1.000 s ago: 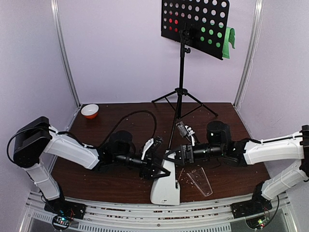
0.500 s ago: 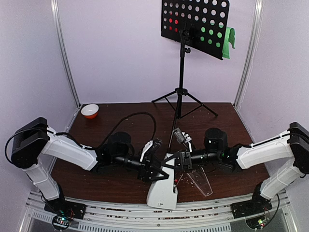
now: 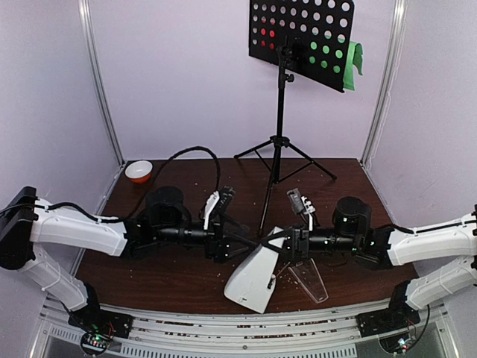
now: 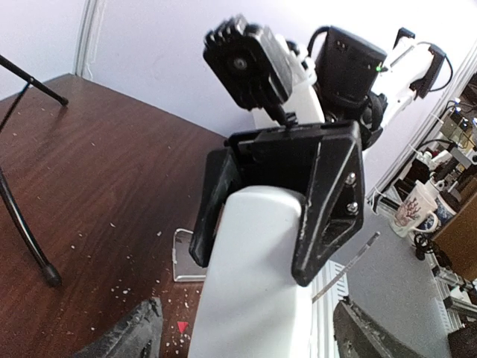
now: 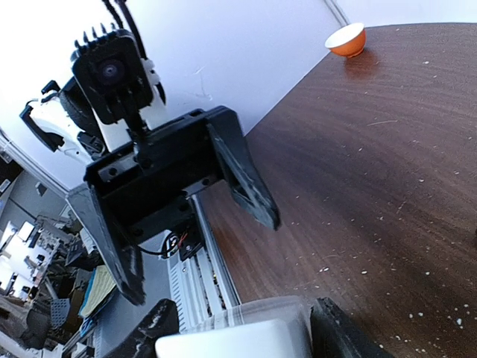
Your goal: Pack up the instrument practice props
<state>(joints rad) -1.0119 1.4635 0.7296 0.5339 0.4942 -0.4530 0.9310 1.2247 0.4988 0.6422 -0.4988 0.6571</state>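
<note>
Top external: metronome (image 3: pixel 252 283) tilted, top apparently inside right gripper (image 3: pixel 284 244).

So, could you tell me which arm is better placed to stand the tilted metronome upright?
Probably the right: its gripper is already clamped on the metronome's narrow top, whereas the left gripper hangs open and is not touching it.

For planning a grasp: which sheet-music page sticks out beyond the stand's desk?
The green page, past the desk's right edge; the red page shows only through the holes.
</note>
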